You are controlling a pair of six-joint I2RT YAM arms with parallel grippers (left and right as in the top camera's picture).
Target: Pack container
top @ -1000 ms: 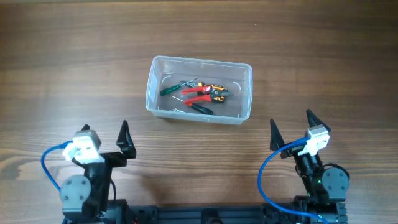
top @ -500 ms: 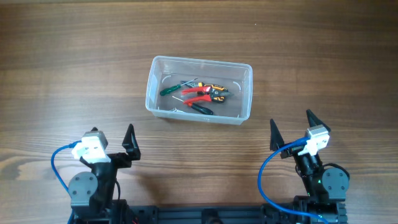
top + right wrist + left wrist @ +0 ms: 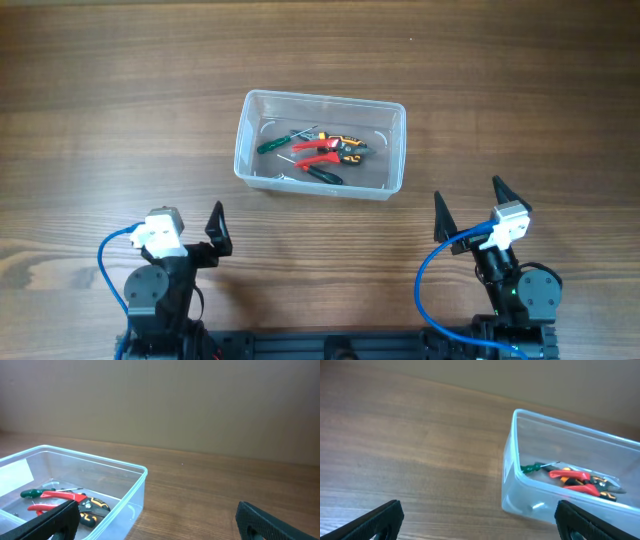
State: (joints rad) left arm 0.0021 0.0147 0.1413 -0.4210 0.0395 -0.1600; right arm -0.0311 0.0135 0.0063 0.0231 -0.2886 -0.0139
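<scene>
The clear plastic container [image 3: 246, 140] stands on the wooden table, a little behind the middle. In it lie red-handled pliers [image 3: 320, 151], black-and-orange pliers [image 3: 348, 148] and green-handled screwdrivers [image 3: 322, 174]. It also shows in the left wrist view [image 3: 512, 475] and the right wrist view [image 3: 131, 491]. My left gripper [image 3: 205, 238] is open and empty near the front left, well in front of the container. My right gripper [image 3: 467, 213] is open and empty at the front right.
The wooden table [image 3: 120, 90] spreads bare round the container. The arm bases [image 3: 160, 300] stand at the front edge, with blue cables looping beside them.
My left arm has swung to the right and turned toward the container. The right arm and the container have not moved.
</scene>
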